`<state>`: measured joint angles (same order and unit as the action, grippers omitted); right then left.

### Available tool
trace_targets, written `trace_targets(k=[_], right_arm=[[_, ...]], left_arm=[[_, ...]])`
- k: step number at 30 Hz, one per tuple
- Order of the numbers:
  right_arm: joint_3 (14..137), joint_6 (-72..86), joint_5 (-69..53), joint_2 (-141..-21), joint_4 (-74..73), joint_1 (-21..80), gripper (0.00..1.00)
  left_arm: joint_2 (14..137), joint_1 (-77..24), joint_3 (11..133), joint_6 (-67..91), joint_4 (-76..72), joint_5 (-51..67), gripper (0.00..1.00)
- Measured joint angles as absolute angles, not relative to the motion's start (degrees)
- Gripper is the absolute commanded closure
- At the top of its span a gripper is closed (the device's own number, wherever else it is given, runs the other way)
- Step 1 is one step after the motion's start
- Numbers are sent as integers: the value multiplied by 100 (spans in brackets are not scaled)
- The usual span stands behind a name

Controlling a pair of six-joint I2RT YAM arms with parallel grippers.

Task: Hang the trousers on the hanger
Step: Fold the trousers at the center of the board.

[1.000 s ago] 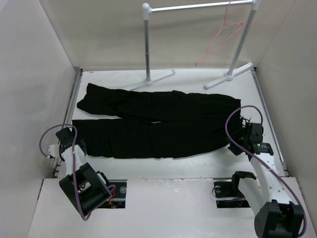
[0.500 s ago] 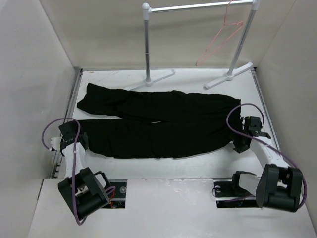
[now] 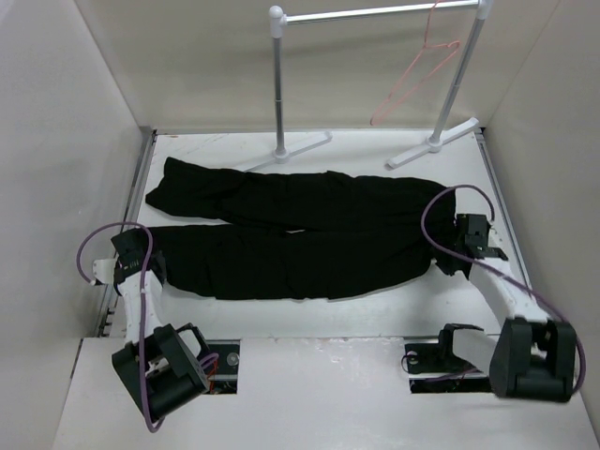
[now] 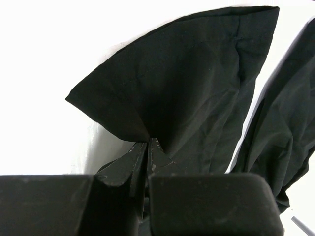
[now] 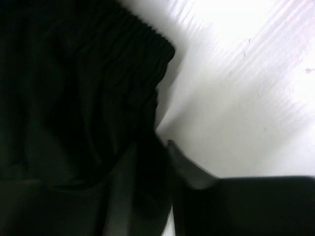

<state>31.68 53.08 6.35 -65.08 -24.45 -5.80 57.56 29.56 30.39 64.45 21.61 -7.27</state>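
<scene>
find the trousers [image 3: 291, 230] spread flat across the middle of the bench [image 3: 319, 305], lying crosswise with the waist end toward the right and both leg ends toward the left. note the legs parted at the left, the far leg angled toward the back left corner and the near leg running toward the left edge, with a thin sliver of white bench showing between them. record the left hand [image 4: 147, 146] low at the left edge of the bench, at the cuff of the near leg; in the left wrist view, see its fingers pressed nearly together with a pinch of the cuff hem caught between them, the cloth drawn to a peak at the tips and fanning out beyond. record the right hand [image 5: 150, 147] low at the right, at the near corner of the waist end; in the right wrist view, see the gathered waistband just ahead and dark cloth filling the narrow gap between the fingers, so judge it still partly open around the fabric, though shadow hides the exact contact. locate the hanger [image 3: 419, 67] well apart from the trousers, hooked on the right end of the rail of the white rack [image 3: 278, 84] at the back of the bench, hanging tilted. note the rack feet resting on the bench near the far leg.
</scene>
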Motion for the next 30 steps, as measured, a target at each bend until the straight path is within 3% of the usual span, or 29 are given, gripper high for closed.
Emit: trace_targets(k=[6,18,19,22,24,27,30], right_arm=[[3022,5288,757,-5015,-2838,-515,53],[2993,5266,773,-6300,-2600,-635,47],[2993,5266,770,-6436,-2508,-635,50],[3076,5231,742,-6965,-2143,-635,79],[3173,5245,676,-7236,-1922,-639,92],[3175,5271,602,-7183,-1942,-642,96],[3039,5269,600,-6180,-2528,-657,96]], left_arm=[[5723,2969,3039,6440,2224,-722,100],[5808,2941,3216,6438,2296,-722,100],[5813,2930,3245,6438,2298,-727,100],[5865,2877,3308,6438,2303,-729,100],[5878,2836,3350,6436,2318,-729,100],[5863,2816,3465,6431,2427,-729,100],[5802,2880,3776,6392,2788,-744,100]])
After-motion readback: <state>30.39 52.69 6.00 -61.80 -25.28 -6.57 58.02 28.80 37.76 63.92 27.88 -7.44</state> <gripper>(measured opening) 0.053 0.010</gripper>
